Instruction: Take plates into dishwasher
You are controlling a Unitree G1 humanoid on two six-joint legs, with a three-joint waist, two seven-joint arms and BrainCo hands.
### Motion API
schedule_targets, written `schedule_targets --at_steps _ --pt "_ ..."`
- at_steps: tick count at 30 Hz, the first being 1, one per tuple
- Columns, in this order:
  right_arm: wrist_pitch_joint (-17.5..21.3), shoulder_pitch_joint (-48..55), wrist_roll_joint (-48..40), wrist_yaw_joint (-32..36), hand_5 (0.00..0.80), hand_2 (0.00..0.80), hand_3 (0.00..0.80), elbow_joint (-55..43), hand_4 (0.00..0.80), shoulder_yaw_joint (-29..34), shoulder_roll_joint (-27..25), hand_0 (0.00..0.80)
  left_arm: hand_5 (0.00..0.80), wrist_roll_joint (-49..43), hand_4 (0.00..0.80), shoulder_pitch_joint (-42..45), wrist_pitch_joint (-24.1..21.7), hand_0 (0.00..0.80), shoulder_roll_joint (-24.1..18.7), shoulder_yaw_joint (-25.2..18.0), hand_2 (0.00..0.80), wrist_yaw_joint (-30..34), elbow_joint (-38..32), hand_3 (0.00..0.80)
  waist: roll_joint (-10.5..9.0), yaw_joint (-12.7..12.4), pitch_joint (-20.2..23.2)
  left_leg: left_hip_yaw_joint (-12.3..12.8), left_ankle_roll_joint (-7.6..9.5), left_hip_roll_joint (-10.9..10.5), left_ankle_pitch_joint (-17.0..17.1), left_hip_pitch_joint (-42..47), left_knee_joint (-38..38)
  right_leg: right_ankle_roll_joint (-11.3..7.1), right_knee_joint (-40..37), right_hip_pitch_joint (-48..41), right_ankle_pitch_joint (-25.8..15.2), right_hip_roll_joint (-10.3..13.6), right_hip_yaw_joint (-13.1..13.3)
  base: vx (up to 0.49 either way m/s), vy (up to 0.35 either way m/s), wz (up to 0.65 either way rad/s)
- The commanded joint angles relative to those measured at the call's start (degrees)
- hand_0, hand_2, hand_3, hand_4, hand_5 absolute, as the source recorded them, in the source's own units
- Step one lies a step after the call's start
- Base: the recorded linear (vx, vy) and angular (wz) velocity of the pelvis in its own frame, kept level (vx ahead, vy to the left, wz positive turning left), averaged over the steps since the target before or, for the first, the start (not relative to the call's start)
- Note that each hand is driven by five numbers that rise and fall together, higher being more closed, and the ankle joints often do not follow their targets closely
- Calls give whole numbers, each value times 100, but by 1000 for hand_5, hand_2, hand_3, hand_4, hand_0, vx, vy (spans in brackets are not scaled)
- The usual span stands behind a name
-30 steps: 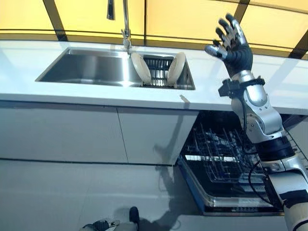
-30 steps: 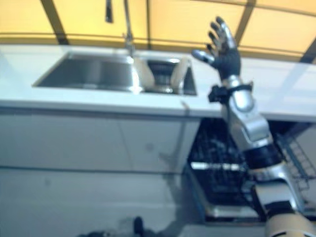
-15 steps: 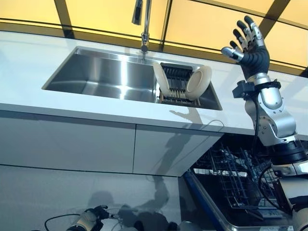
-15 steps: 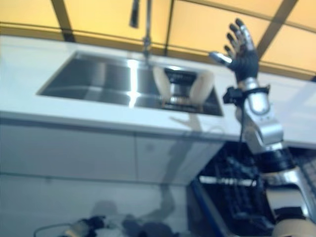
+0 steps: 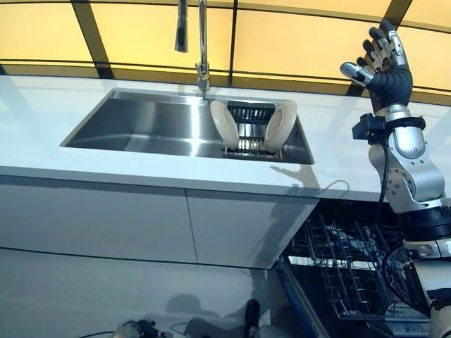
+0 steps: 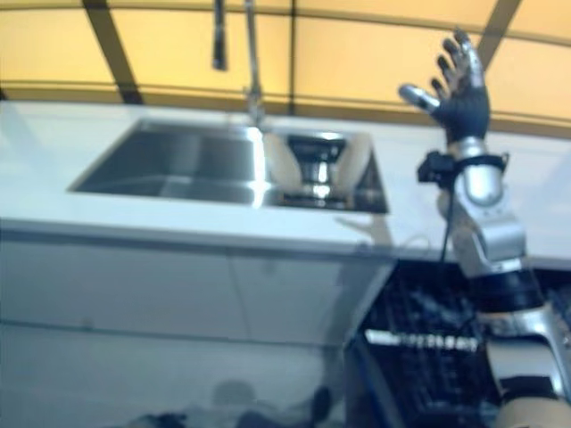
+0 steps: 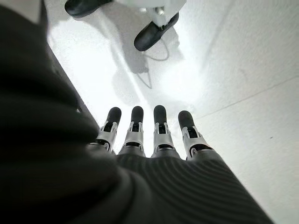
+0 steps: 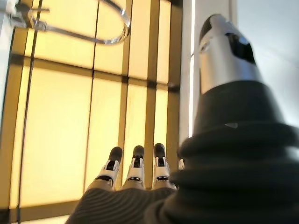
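Observation:
Two cream plates stand on edge in a dark rack at the right end of the steel sink. My right hand is raised high over the white counter to the right of the sink, fingers straight and spread, holding nothing; it also shows in its wrist view. The open dishwasher with its wire rack sits below the counter at lower right. My left hand hangs low over the floor, fingers straight, empty.
A tall tap rises behind the sink. The white counter runs left and right, with white cabinet fronts below. Yellow panels with dark frames back the counter.
The whole view has shifted, so the camera moved. My right hand stays raised and open, now a little further right of the plates.

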State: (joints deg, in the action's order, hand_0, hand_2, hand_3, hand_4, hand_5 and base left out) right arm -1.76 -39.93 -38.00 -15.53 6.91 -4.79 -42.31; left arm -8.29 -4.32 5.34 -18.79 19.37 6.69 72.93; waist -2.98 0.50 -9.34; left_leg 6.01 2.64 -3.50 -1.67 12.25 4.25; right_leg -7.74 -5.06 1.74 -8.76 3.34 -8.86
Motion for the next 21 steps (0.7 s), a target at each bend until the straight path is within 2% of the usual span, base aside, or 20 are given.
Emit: schedule_targets --at_steps 1,4,5,7,9,10,13,15,17,18,21 --pt "221 -431 75 -106 0 0 0 -172 0 218 -66 0 0 -232 0 -234 -116 0 -206 -4 0 -36 79 0 16 -56 -20 -68 357 -102 -1054 -439 -851 139 90 295 201 -37 411 371 -480 14" --pt "97 -455 28 106 0 0 0 -183 0 175 -9 0 0 -118 0 -129 -223 0 -151 -96 0 -22 178 0 102 -29 77 168 154 130 -1291 -119 -1076 211 575 314 563 -89 260 447 -469 0" --pt "62 -442 33 146 0 0 0 -203 0 144 10 0 0 -175 0 -72 -258 0 -128 -121 0 -5 180 0 125 -21 118 231 86 194 -1262 -54 -1151 273 626 267 662 -131 247 472 -464 -5" --pt "13 -446 31 220 0 0 0 -215 0 37 45 0 0 -147 0 61 -365 0 -59 -149 0 -30 170 0 148 -14 209 334 -85 334 -934 -82 -1546 444 610 115 829 -254 281 421 -455 -2" --pt "-8 -450 65 290 0 0 0 -221 0 -52 76 0 0 -157 0 142 -509 0 36 -195 0 -85 146 0 163 -23 270 414 -288 459 -467 -277 -2235 624 467 -121 953 -392 307 347 -427 0" --pt "-8 -465 58 316 0 0 0 -206 0 -88 79 0 0 -140 0 159 -546 0 65 -195 0 -119 134 0 175 -25 283 435 -345 503 -358 -361 -2473 681 426 -182 981 -436 304 302 -393 7" --pt "8 -480 142 478 0 0 0 -139 0 -202 98 0 0 38 0 196 -675 0 125 -195 0 -235 63 0 228 -50 278 626 -580 732 113 -927 -3907 966 356 -486 1184 -606 201 252 -356 3" --pt "5 -529 126 427 0 0 0 -103 0 -268 69 0 0 64 0 171 -711 0 120 -179 0 -256 -7 0 246 -64 243 675 -578 922 63 -1426 -4738 1120 455 -594 1333 -681 76 154 -287 5" --pt "-26 -553 138 343 0 0 0 -86 0 -279 65 0 0 133 0 131 -634 0 82 -144 0 -214 -125 0 221 -74 193 601 -478 908 -169 -1671 -4777 1143 583 -638 1433 -647 -43 89 -186 5" --pt "-56 -545 212 299 0 0 0 -80 0 -273 98 0 0 163 0 106 -591 0 76 -122 0 -220 -186 0 197 -91 142 548 -390 806 -373 -1794 -4575 1120 642 -682 1469 -605 -91 78 -129 2" --pt "-114 -653 313 200 0 0 0 19 0 -329 169 0 0 117 0 60 -506 0 35 -122 0 -186 -282 0 66 -83 88 639 -310 686 -442 -1665 -3512 1066 625 -800 1521 -483 -193 96 -82 4"
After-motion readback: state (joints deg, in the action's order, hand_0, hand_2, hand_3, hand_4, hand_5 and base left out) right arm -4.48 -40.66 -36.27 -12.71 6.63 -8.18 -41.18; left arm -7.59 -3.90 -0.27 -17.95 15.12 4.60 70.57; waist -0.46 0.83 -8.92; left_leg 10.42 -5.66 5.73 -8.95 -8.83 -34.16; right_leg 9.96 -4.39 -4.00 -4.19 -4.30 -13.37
